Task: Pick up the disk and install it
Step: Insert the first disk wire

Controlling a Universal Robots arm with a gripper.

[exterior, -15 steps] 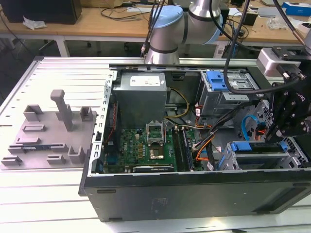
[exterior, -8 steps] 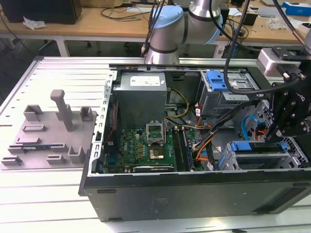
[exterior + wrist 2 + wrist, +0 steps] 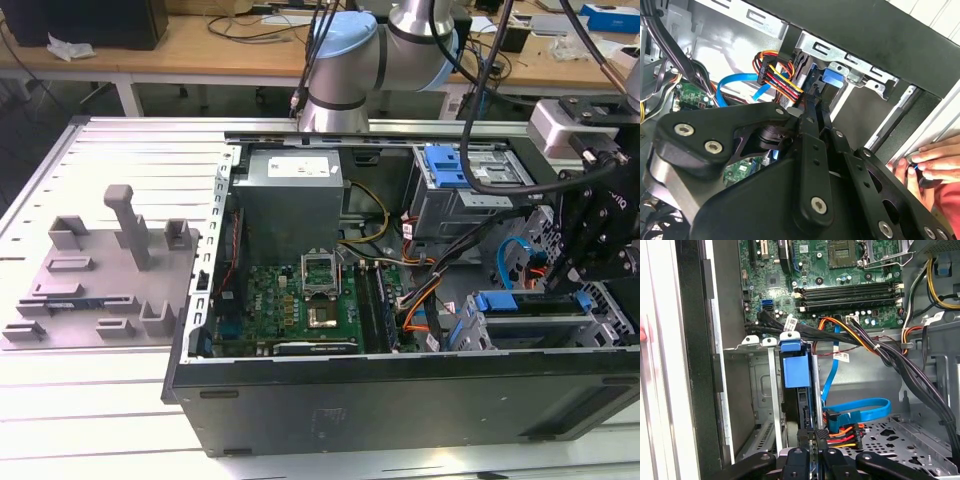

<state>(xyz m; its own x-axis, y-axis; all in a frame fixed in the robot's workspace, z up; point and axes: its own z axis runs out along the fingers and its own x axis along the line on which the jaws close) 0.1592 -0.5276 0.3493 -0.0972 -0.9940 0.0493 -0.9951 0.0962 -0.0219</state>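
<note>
The disk (image 3: 792, 370) stands on edge in a slot of the silver drive cage (image 3: 762, 405), its blue carrier end facing the motherboard. My black gripper (image 3: 811, 434) sits at the disk's other end with its two fingers pressed close on the thin dark edge. In the second wrist view the fingers (image 3: 812, 107) reach along the disk (image 3: 832, 77) into the cage. In the exterior view the gripper (image 3: 580, 270) hangs over the drive cage, where the disk (image 3: 510, 302) shows as a blue strip at the case's right end.
Orange, red and black power leads (image 3: 840, 432) and a blue data cable (image 3: 860, 407) lie right beside the fingers. The motherboard (image 3: 300, 300), a grey power-supply box (image 3: 290, 195) and a second blue carrier (image 3: 447, 165) fill the case. A person's hand (image 3: 925, 165) rests outside the case wall.
</note>
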